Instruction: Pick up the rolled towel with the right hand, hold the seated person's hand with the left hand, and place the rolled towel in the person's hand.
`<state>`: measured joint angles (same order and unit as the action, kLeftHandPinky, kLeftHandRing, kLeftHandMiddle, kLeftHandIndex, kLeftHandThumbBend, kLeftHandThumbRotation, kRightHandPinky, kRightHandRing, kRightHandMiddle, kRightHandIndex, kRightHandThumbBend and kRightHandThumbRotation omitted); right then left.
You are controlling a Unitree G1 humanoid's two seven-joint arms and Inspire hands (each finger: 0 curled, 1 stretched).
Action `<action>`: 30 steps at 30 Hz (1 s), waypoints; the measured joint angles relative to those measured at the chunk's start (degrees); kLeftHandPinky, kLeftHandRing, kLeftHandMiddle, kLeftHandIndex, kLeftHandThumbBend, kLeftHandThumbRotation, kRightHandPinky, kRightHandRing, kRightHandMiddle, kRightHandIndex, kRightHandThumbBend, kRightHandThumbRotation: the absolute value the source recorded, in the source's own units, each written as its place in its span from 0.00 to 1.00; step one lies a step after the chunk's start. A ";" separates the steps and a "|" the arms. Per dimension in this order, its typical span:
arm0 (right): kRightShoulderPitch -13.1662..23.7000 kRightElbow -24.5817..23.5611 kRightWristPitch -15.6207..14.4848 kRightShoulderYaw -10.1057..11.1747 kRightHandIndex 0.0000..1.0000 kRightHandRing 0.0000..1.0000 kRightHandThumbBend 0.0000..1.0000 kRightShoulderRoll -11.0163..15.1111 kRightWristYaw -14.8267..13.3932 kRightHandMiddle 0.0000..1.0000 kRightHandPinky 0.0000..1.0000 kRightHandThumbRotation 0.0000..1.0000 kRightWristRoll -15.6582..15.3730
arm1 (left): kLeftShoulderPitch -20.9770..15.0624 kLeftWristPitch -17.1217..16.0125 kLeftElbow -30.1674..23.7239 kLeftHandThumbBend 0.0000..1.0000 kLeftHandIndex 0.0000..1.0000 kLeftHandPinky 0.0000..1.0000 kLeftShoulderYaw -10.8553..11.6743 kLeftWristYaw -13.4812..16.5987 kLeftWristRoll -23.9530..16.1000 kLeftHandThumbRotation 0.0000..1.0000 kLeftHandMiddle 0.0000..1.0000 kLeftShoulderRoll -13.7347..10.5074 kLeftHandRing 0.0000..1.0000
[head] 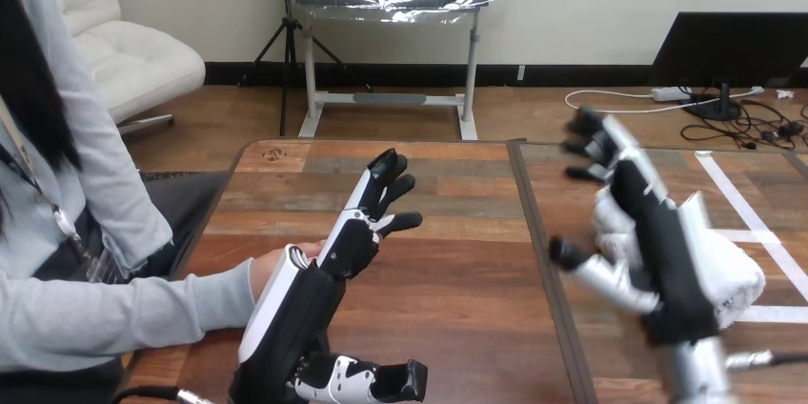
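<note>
The white rolled towel (736, 275) is at the right of the table, not in my right hand (667, 261). That hand is open in the air above the table, its fingers (593, 142) and thumb not round the roll. My left hand (348, 244) stands on edge near the table's left. Its fingers are straight and point away from me, and its thumb lies low toward me. The person's hand (297, 253) rests just behind my left palm, coming in from the left in a grey sleeve. It is beside my hand, and my fingers are not round it.
The wooden table (457, 271) has a dark seam down its middle. White tape lines (753, 223) cross its right half. The person sits close at the left edge, forearm (124, 313) lying along the table's near left corner.
</note>
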<state>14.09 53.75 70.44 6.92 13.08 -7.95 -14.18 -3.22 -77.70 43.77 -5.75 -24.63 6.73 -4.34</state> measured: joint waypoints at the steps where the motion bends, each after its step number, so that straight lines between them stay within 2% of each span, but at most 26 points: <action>1: 0.21 -0.47 -0.77 0.15 0.92 0.88 1.00 0.37 -0.45 0.91 0.78 0.72 -0.26 | 0.00 0.00 0.06 1.00 1.00 0.84 -0.07 0.05 0.01 0.68 1.00 0.01 0.96; 19: 2.74 -4.98 -12.39 1.69 0.96 0.92 1.00 6.58 -6.77 0.94 0.83 0.75 -2.72 | 0.00 0.07 0.30 1.00 1.00 0.87 -1.60 0.09 1.28 0.65 1.00 0.05 0.97; 30: 4.62 -5.16 -20.22 1.97 0.97 0.93 1.00 9.56 -8.21 0.94 0.85 0.80 -3.63 | 0.00 0.22 0.30 1.00 1.00 0.89 -2.77 -0.16 2.20 0.63 1.00 -0.04 0.98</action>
<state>18.71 48.59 50.23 8.89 22.64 -16.16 -17.81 -3.22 -77.48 44.08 -8.52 -24.79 8.94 -4.38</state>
